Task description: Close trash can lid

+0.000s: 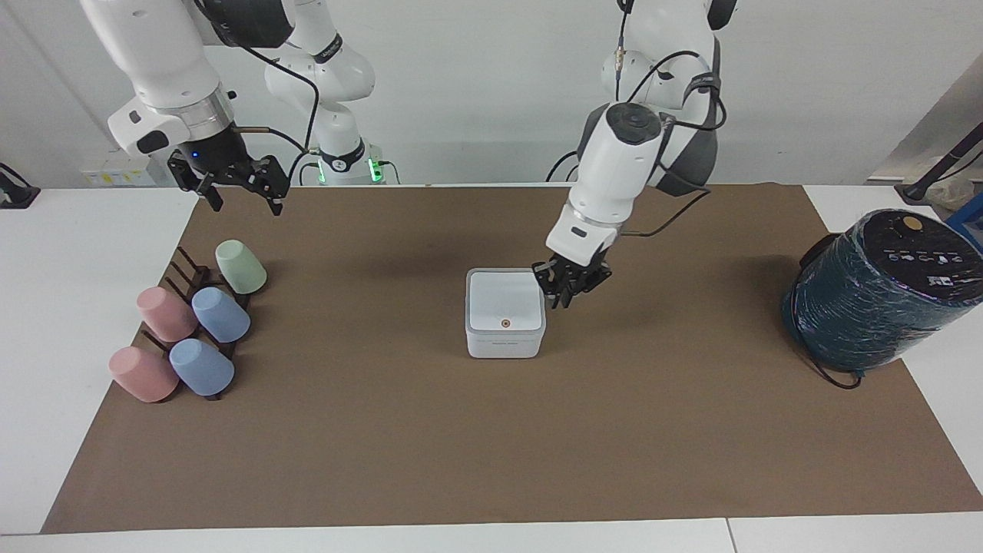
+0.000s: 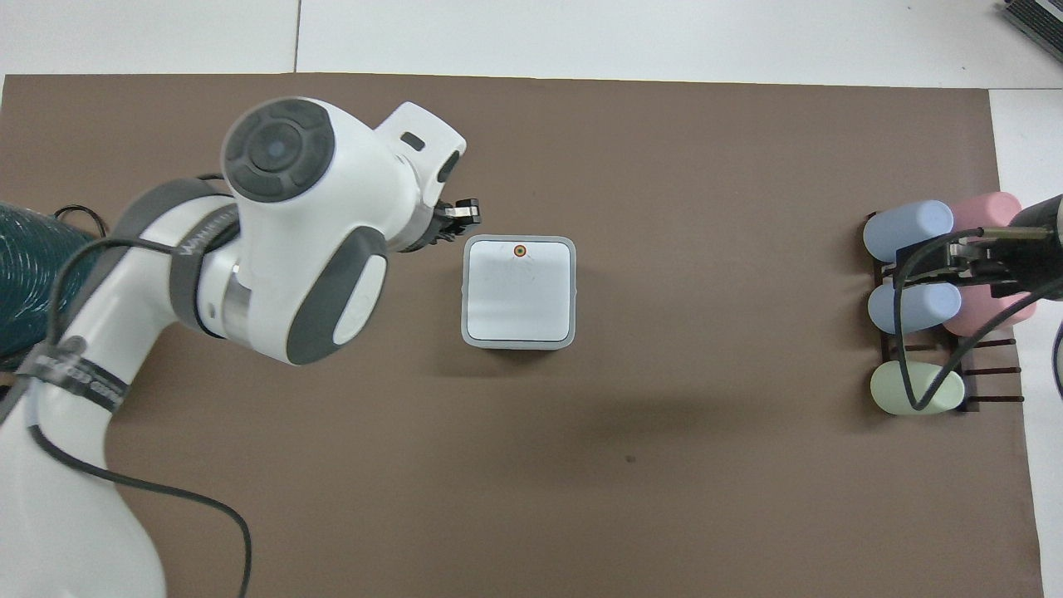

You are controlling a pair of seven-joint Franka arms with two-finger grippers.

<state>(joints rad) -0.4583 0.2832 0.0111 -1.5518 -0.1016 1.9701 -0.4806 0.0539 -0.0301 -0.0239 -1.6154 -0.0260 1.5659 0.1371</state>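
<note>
The trash can (image 1: 503,346) is a small white square box in the middle of the brown mat, also seen in the overhead view (image 2: 518,342). Its lid (image 1: 503,301) lies flat and shut on top, with the orange dot showing (image 2: 520,250). My left gripper (image 1: 566,297) is slightly open and empty. It hangs just off the can, beside its edge toward the left arm's end of the table, and does not touch the lid; it also shows in the overhead view (image 2: 465,218). My right gripper (image 1: 244,201) is open and waits in the air over the cup rack.
A dark rack with several pastel cups (image 1: 192,326) stands at the right arm's end of the mat. A large dark wrapped cylinder (image 1: 883,288) stands at the left arm's end, with a black cable at its foot.
</note>
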